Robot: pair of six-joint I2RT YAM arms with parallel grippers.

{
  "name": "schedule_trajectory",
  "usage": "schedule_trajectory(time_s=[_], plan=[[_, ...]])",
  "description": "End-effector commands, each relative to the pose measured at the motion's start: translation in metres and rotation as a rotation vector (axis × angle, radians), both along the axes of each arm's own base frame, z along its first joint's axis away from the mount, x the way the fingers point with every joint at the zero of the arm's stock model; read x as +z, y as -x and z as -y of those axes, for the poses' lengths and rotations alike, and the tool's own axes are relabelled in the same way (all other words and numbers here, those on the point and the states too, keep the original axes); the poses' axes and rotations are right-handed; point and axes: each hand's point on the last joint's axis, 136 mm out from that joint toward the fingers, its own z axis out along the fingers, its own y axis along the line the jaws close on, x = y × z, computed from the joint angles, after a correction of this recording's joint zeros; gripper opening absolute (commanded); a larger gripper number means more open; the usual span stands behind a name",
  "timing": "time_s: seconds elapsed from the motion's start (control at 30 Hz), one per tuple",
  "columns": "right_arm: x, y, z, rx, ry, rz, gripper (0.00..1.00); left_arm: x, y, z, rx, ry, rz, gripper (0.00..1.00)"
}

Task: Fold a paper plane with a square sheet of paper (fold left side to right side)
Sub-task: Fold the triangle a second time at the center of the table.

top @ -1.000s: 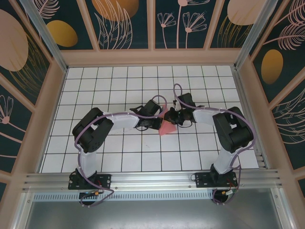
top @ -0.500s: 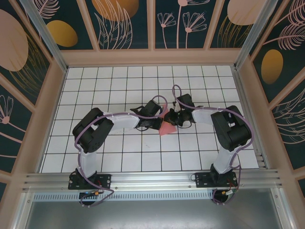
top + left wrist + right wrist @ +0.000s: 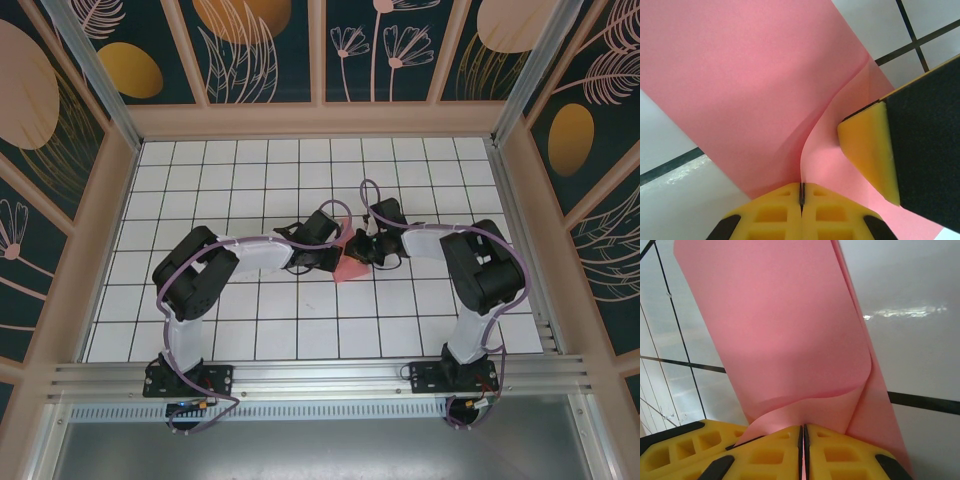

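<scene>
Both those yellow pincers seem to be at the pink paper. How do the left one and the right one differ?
The left pincer comes at the pink sheet from the left, the right pincer from the right. At the left pincer a sharp curved edge of paper runs into the tips; at the right pincer the paper rolls over in a soft rounded curl. Shared: both have yellow tips at the same sheet.
</scene>
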Motion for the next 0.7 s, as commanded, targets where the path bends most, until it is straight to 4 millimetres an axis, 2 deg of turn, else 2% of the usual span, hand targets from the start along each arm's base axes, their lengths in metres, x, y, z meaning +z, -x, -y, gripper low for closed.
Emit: schedule_trajectory(time_s=[0.0, 0.2, 0.27, 0.43, 0.57, 0.67], plan=[[-0.014, 0.006, 0.005, 0.011, 0.055, -0.032, 0.14, -0.032, 0.004, -0.028, 0.035, -0.134, -0.04, 0.02], [-0.025, 0.014, 0.01, 0.01, 0.084, -0.056, 0.14, -0.018, 0.0, -0.027, 0.039, -0.119, -0.016, 0.14], [-0.028, 0.016, 0.012, 0.01, 0.093, -0.064, 0.14, -0.008, -0.001, -0.026, 0.041, -0.108, -0.001, 0.19], [-0.031, 0.018, 0.013, 0.014, 0.097, -0.072, 0.14, 0.033, -0.003, -0.024, 0.042, -0.049, 0.052, 0.34], [-0.032, 0.017, 0.013, 0.018, 0.099, -0.074, 0.14, 0.054, 0.003, -0.025, 0.039, -0.009, 0.069, 0.39], [-0.03, 0.016, 0.011, 0.02, 0.095, -0.068, 0.14, 0.066, 0.015, -0.019, -0.004, 0.058, 0.05, 0.4]])
